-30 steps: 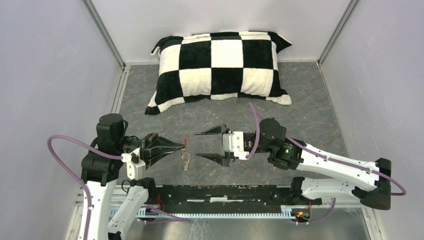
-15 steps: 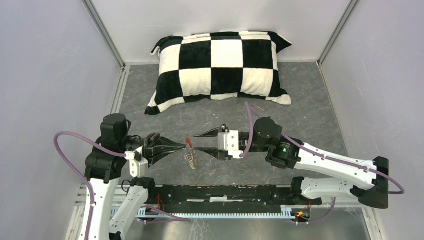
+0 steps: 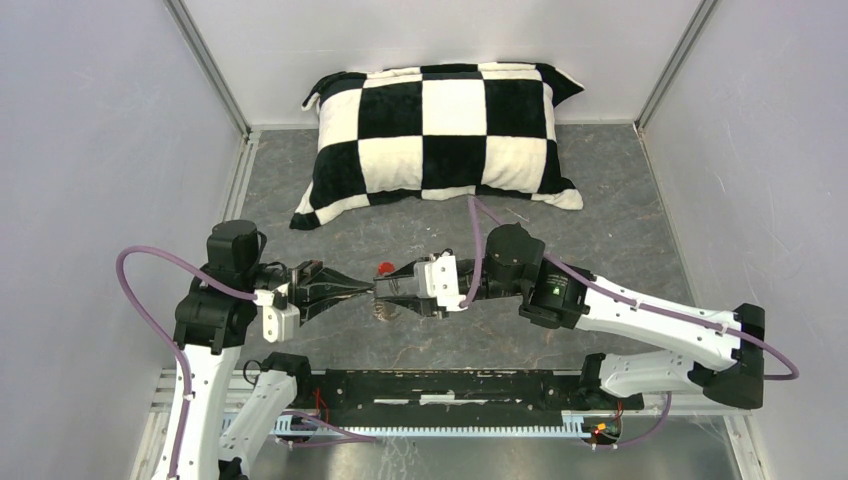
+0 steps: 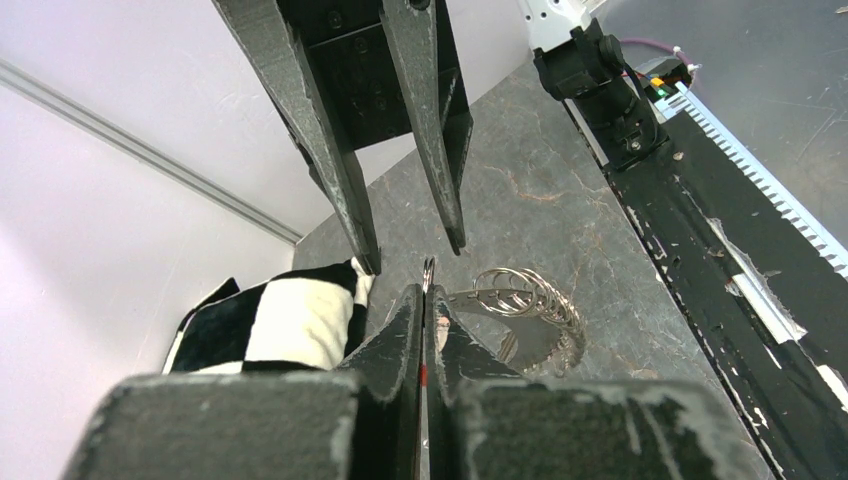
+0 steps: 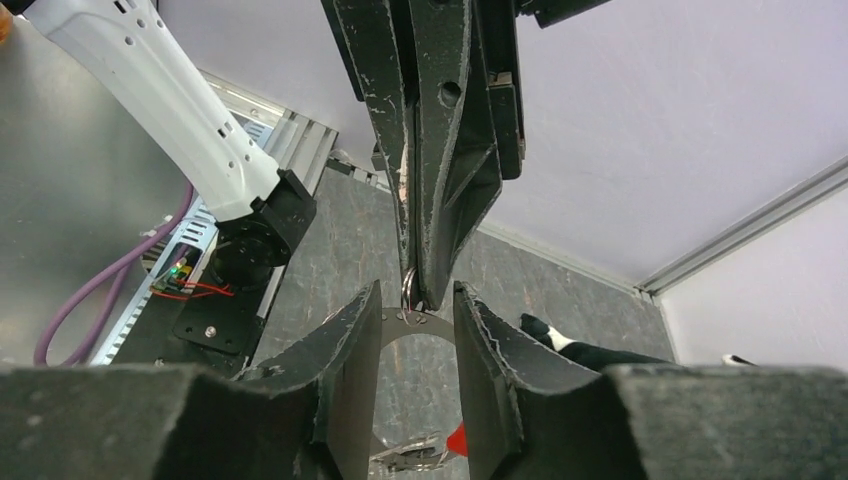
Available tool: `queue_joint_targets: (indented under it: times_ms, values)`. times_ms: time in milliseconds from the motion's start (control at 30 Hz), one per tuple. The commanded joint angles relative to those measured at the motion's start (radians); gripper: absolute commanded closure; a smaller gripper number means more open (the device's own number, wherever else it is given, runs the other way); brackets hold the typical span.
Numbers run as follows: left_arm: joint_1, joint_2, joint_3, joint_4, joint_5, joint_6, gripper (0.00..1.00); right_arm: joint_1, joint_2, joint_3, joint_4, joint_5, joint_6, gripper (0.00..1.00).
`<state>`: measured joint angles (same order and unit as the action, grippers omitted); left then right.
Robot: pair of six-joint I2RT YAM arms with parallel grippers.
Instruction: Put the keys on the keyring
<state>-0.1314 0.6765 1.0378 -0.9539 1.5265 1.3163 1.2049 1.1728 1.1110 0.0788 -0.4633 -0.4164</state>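
My right hand is half open and grips nothing. Its two fingers stand either side of a thin wire loop. That loop is part of the keyring, straight ahead of this hand, with its coils drooping below and its red sleeve close by. Just beyond, nose to nose on the same line, my left hand is clamped shut on the wire. I cannot make out the keys.

You find the right gripper moved left since a second ago, its jaws narrowed and now flanking the tip of the left gripper. The left gripper has edged right, carrying the keyring with it.
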Motion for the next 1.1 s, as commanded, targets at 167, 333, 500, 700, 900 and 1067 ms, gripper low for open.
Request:
queue_joint_targets:
  times_ms: [167,333,500,700,900,1067]
  values:
    - [-0.001,0.005,0.013,0.029,0.054,-0.047,0.98,0.014,0.046,0.082,-0.068,0.035,-0.002,0.65]
    - [-0.001,0.003,0.012,0.030,0.055,-0.051,0.98,0.019,0.060,0.094,-0.076,0.071,-0.002,0.97]
    - [-0.001,-0.002,-0.009,0.030,0.026,-0.061,0.92,0.019,0.044,0.070,-0.034,0.091,0.020,0.99]
    - [-0.001,-0.035,-0.034,0.029,-0.015,-0.053,0.69,0.019,0.003,0.012,0.026,0.090,0.046,0.99]
    - [-0.001,-0.041,-0.036,0.028,-0.017,-0.051,0.62,0.019,-0.002,-0.016,0.061,0.073,0.075,0.99]
    - [-0.001,-0.038,-0.025,0.027,-0.029,-0.062,0.64,0.018,-0.014,-0.056,0.127,0.072,0.116,0.99]
